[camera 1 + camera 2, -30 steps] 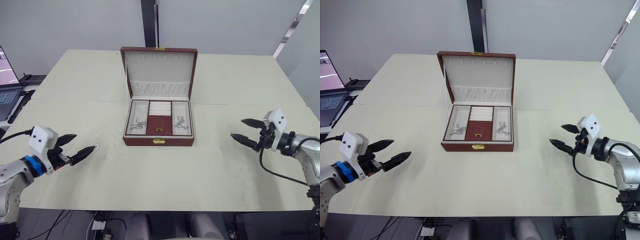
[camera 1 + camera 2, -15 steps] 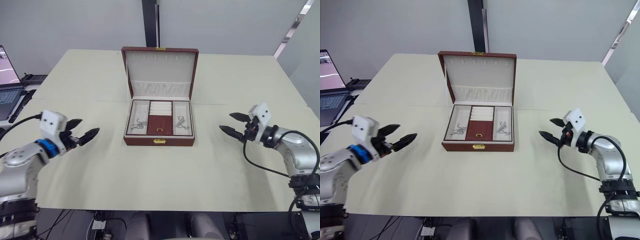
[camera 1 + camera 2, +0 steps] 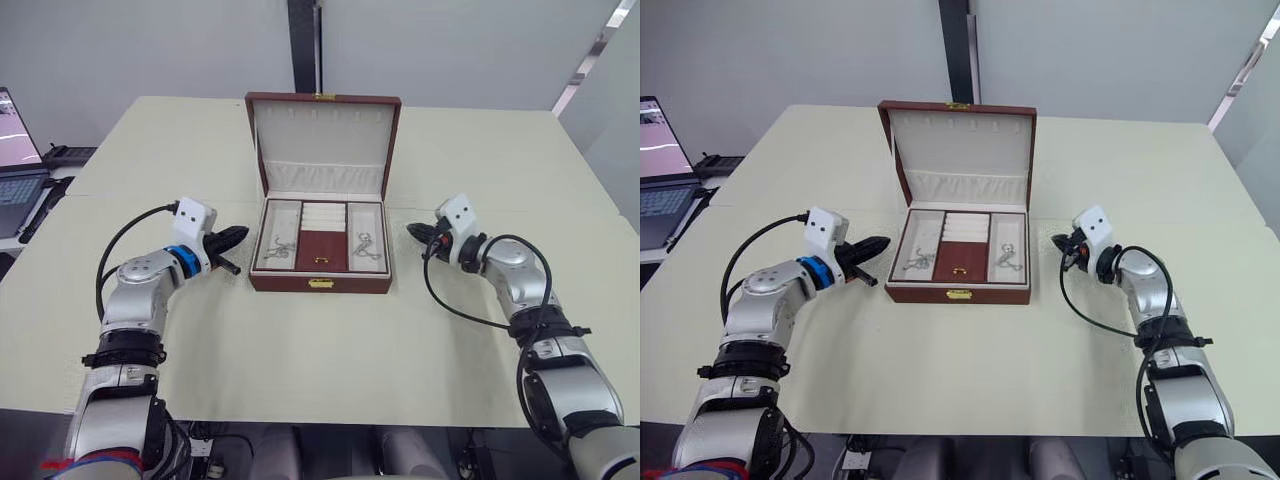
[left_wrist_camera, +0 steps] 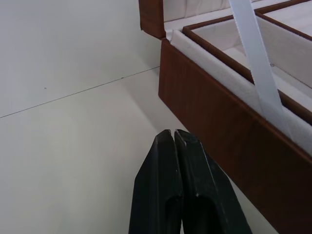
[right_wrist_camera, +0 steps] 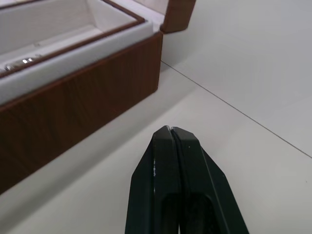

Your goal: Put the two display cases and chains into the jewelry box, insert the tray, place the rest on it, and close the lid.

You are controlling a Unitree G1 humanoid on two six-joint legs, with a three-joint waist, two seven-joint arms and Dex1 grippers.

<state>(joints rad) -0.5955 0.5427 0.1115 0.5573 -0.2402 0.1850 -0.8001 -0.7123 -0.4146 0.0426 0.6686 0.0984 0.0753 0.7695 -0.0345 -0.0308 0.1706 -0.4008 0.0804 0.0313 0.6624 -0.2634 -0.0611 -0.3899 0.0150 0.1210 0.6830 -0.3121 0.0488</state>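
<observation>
The jewelry box [image 3: 320, 283] stands at the table's middle with its lid [image 3: 322, 130] upright and open. Inside sits the tray [image 3: 320, 262], its brown flap and gold knob at the centre. Silver chains lie in its left compartment [image 3: 275, 248] and right compartment [image 3: 362, 243]. The two display cases are out of view. My left gripper [image 3: 232, 240] is shut and empty, its tips just off the box's left wall [image 4: 219, 141]. On the other side my right gripper [image 3: 415, 231] is also shut with nothing in it, a short way off the right wall [image 5: 73, 107].
A white ribbon strap [image 4: 253, 53] runs from lid to box on the left side. A laptop [image 3: 15, 170] sits off the table's left edge. The cream table [image 3: 320, 360] has a seam running across it behind the box's base.
Both arms have swung inward from the table's sides to the box's flanks. Both grippers went from wide open to shut.
</observation>
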